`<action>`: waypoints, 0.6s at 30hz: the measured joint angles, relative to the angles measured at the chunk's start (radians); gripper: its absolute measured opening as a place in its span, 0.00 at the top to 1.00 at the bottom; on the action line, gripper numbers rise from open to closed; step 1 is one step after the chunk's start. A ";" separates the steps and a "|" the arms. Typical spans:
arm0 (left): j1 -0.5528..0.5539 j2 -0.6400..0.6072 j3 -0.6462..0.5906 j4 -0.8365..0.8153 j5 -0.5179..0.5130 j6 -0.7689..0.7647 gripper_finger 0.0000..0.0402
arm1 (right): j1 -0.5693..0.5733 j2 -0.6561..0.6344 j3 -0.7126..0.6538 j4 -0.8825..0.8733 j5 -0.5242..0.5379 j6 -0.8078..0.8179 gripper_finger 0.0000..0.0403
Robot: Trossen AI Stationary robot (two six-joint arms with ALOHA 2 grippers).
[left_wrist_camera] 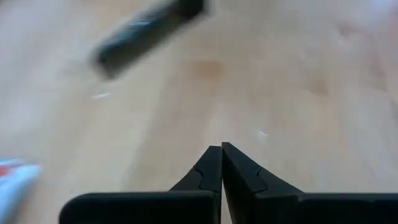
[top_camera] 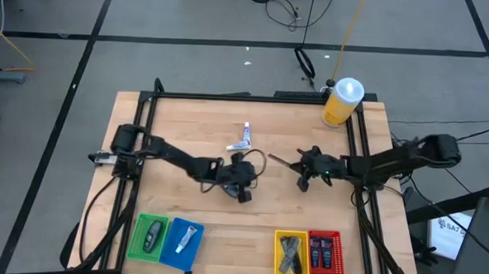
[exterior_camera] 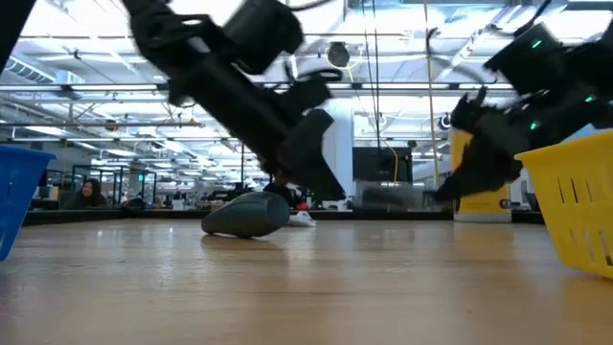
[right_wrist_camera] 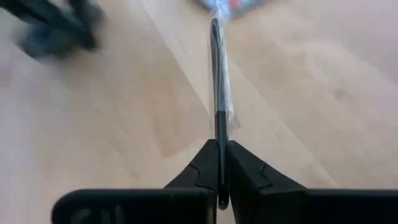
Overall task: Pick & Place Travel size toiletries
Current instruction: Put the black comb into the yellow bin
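Note:
My right gripper (top_camera: 303, 168) is at mid-table, right of centre, shut on a slim black stick (top_camera: 280, 162) that juts toward the table's left. My left gripper (top_camera: 243, 185) is at mid-table with its fingers shut and empty (left_wrist_camera: 222, 149). A dark grey oval mini bottle (exterior_camera: 247, 214) lies on its side on the table just below the left gripper. A white-and-blue tube (top_camera: 243, 139) lies flat on the table farther back. The stick also shows in the left wrist view (left_wrist_camera: 149, 31). My right gripper pinches the black stick by its near end (right_wrist_camera: 219, 134) between the two fingers. The stick runs straight on from the fingers, in line with them. The fingers come from the table's right. The stick is about level and clear of the table (exterior_camera: 393, 196).
Four small bins stand along the near edge: green (top_camera: 147, 236), blue (top_camera: 182, 240), yellow (top_camera: 291, 255) and red (top_camera: 324, 254), each with items in it. A large yellow bottle with a white cap (top_camera: 343, 102) stands at the far right corner.

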 joint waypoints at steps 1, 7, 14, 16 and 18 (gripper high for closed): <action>-0.013 -0.013 -0.031 0.038 -0.067 -0.019 0.96 | 0.027 -0.036 -0.009 0.007 0.014 0.015 0.98; -0.075 -0.034 -0.165 0.164 -0.289 -0.054 0.95 | 0.236 -0.199 0.011 0.005 0.073 0.035 0.99; -0.127 -0.031 -0.171 0.193 -0.366 -0.016 0.99 | 0.525 -0.273 0.222 -0.399 0.078 0.214 0.99; -0.137 -0.031 -0.171 0.194 -0.377 -0.013 0.98 | 0.598 -0.249 0.330 -0.535 0.026 0.314 0.99; -0.142 -0.031 -0.171 0.199 -0.377 -0.014 0.96 | 0.659 -0.214 0.436 -0.663 -0.054 0.419 0.99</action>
